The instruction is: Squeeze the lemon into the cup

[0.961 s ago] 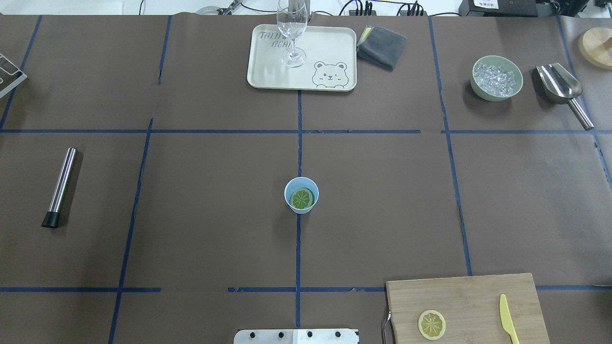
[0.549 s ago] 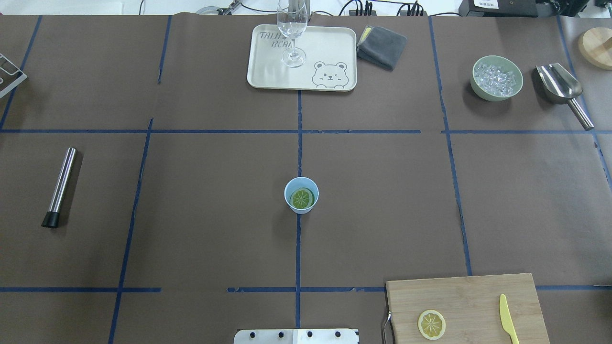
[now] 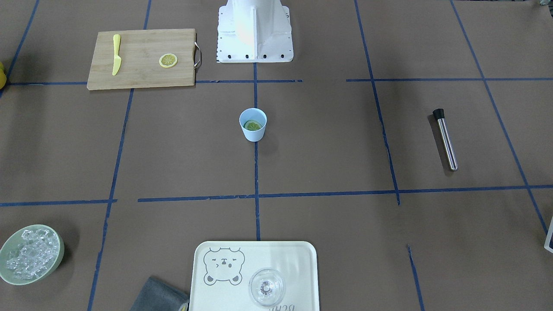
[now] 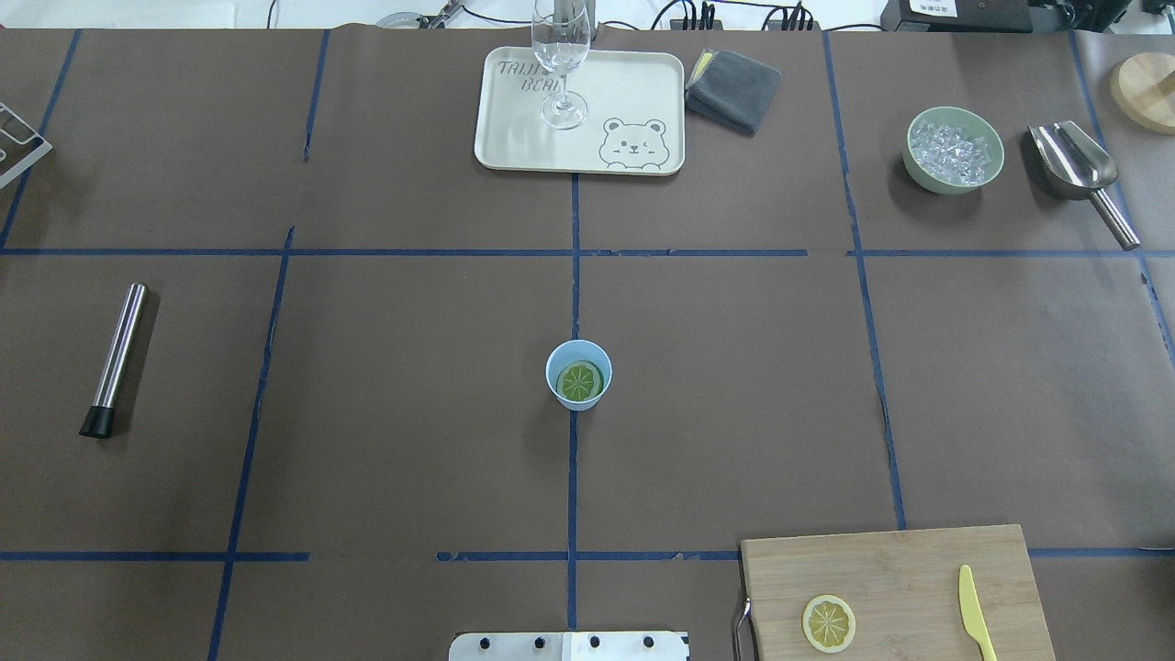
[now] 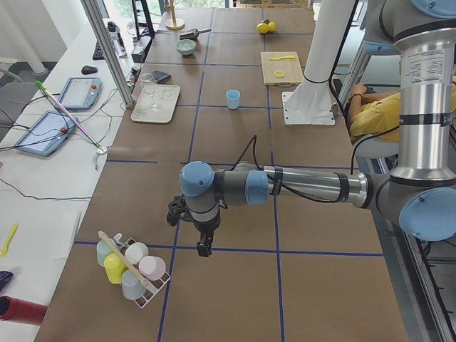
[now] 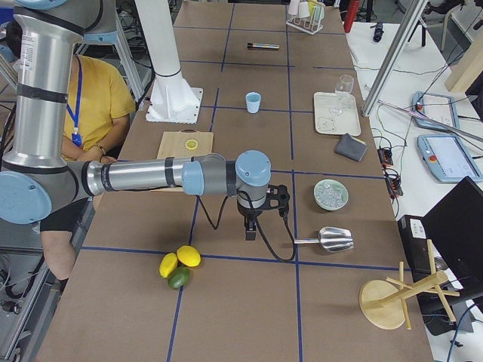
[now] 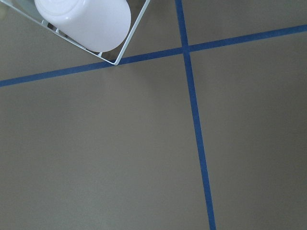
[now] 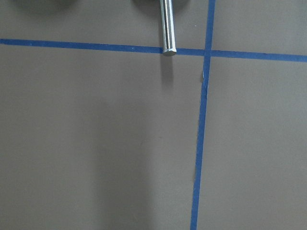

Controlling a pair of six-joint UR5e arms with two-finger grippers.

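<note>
The light-blue cup [image 4: 578, 358] stands upright at the table's middle, on a blue tape line, and also shows in the front view [image 3: 253, 131]. A green lime slice [image 4: 581, 382] lies inside it. A yellow lemon slice [image 4: 829, 623] lies flat on the wooden cutting board [image 4: 900, 569]. Neither gripper shows in the overhead or front view. My left gripper [image 5: 204, 249] hangs over the table near the cup rack, far from the cup. My right gripper [image 6: 250, 234] hangs near the scoop. I cannot tell whether either is open or shut.
A yellow plastic knife [image 4: 975, 613] lies on the board. A tray [image 4: 633, 92] with a clear glass [image 4: 561, 64], a grey cloth [image 4: 734, 89], a green bowl of ice [image 4: 953, 150] and a metal scoop [image 4: 1079, 174] stand at the back. A steel muddler [image 4: 115, 360] lies at the left.
</note>
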